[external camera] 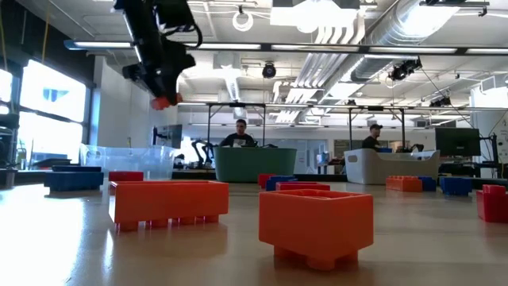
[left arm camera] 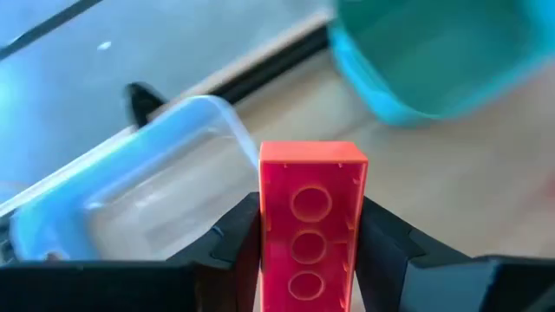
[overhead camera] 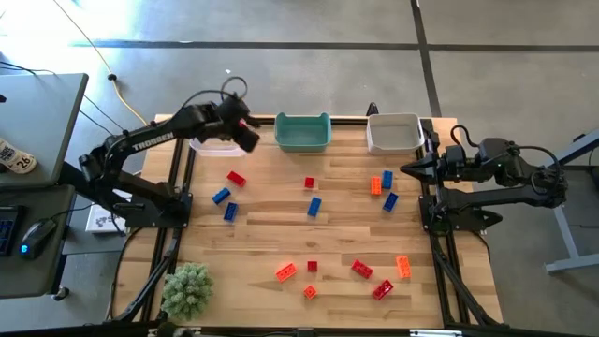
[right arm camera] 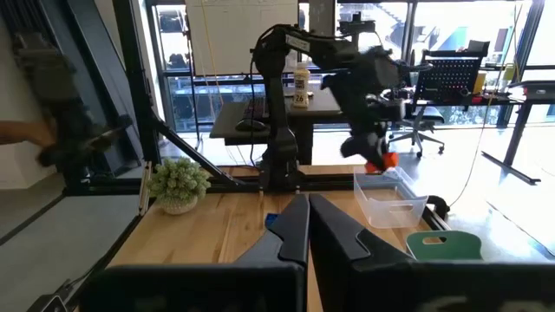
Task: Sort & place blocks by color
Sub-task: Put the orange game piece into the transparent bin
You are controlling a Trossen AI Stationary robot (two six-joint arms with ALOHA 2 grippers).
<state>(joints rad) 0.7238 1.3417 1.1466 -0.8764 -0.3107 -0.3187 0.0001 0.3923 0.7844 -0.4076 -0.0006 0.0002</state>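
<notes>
my left gripper [left arm camera: 308, 238] sits in the upper left of the high view, its fingers part-way apart and clamped on a red brick [left arm camera: 310, 227] that it carries in the air over the clear bin [overhead camera: 217, 145]. in the left wrist view the brick stands lengthwise between the two fingers, with the clear bin's rim just past it and the teal bin [overhead camera: 303, 132] off to the upper right. i judge this is the drop-off step for a red piece. the bins look empty to me, so little is sorted yet. the other blocks lie loose on the table [overhead camera: 281, 234]: blue ones mid-table, red and orange ones both among them and along the lower middle to lower right. my right gripper [right arm camera: 308, 224] waits closed and empty at the right edge, beside the white bin [overhead camera: 393, 133].
</notes>
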